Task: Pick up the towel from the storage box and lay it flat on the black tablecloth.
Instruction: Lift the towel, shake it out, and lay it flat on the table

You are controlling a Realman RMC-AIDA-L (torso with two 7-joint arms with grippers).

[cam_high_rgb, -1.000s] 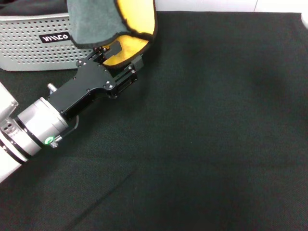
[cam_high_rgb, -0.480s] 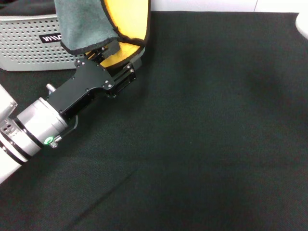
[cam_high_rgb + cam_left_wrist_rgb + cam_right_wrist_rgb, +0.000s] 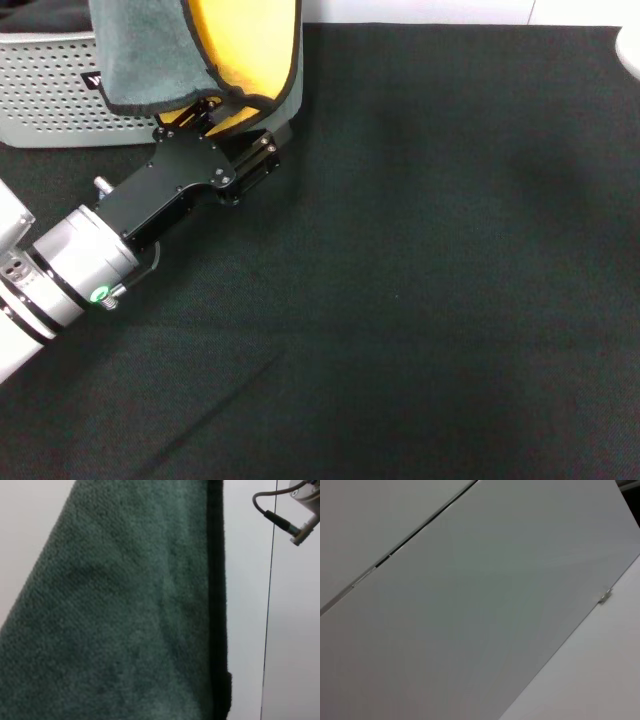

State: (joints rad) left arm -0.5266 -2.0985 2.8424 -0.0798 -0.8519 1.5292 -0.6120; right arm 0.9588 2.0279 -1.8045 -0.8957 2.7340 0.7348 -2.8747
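towel (image 3: 190,55) hangs in folds beside the left gripper (image 3: 225,115), whose fingers are open at its lower part, grey face turned one way and yellow-orange the other, with thin black edging, held up over the back-left part of the black tablecloth (image 3: 430,270). behind it stands the storage box (image 3: 45,95), its black label with white lettering mostly hidden by the cloth and not readable. in the left wrist view only the grey side and a dark edge show; the right gripper is not seen.

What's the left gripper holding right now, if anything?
The left gripper holds nothing yet, open at the towel's lower hanging folds near the black-edged border, beside the storage box. The right gripper is out of view.
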